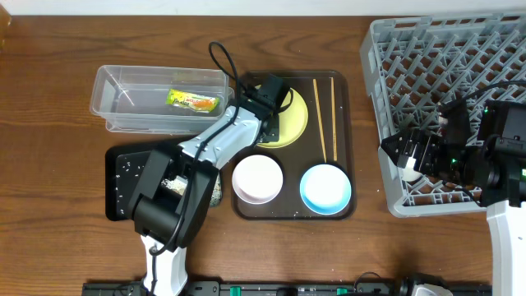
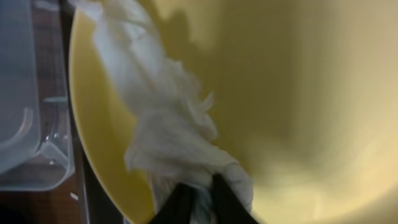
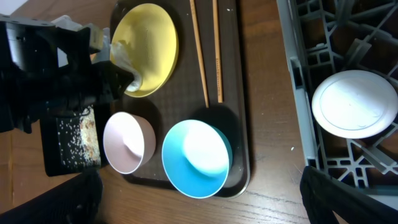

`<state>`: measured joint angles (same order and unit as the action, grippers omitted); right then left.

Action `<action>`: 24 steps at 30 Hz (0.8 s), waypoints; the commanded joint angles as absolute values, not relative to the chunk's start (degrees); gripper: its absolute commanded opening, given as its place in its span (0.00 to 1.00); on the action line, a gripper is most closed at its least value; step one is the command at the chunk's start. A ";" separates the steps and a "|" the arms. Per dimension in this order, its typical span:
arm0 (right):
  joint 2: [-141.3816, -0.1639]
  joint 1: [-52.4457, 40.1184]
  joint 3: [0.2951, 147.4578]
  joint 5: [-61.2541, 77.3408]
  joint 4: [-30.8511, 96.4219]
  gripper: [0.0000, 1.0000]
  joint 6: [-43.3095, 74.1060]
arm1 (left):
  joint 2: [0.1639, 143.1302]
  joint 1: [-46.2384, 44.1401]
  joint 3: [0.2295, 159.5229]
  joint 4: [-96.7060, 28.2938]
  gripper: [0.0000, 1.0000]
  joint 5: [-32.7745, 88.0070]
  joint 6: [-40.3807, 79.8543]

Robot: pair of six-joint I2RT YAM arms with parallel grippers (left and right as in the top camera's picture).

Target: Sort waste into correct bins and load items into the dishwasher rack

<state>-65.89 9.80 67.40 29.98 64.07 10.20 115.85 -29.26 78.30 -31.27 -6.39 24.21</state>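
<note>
Tissue point(image 2: 168, 124): L gripper point(image 2: 198, 200) pinches its lower end, jaws narrow on it. Soft crumpled white paper, twisted ropelike, lying on glossy shallow yellow plate point(image 2: 298, 93).

Step, I judge: waste sort. Next you lift clear and carry to clear tub point(image 1: 123, 86) w/ wrapper point(image 1: 193, 100); limp paper may trail.

R gripper point(image 1: 407, 156) spread wide over rack point(image 1: 444, 49).

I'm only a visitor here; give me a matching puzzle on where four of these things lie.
1 small green-and-orange snack wrapper
2 crumpled white tissue
3 two thin wooden chopsticks
4 whitish rice-like food scraps

A flat black rectangular tray
B round pale yellow plate
C clear plastic rectangular tub
D large dark brown serving tray

Pairs: 1-C, 2-B, 3-D, 4-A
</note>
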 commanded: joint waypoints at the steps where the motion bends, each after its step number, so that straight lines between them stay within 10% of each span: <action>1: -65.52 10.44 68.14 30.24 64.12 0.99 9.74 | 114.24 -29.06 78.91 -31.66 0.06 -7.11 24.25; 18: -65.52 10.44 68.14 30.24 64.16 0.99 9.74 | 97.19 -16.97 81.32 -38.37 0.08 -9.69 24.27; 22: -65.52 10.44 68.14 30.24 64.14 0.99 9.74 | 100.25 -12.53 81.34 -37.41 0.62 -6.46 22.28; 24: -65.52 10.44 68.14 30.22 64.07 0.99 9.76 | 100.51 -11.42 81.36 -37.28 0.69 -0.40 17.23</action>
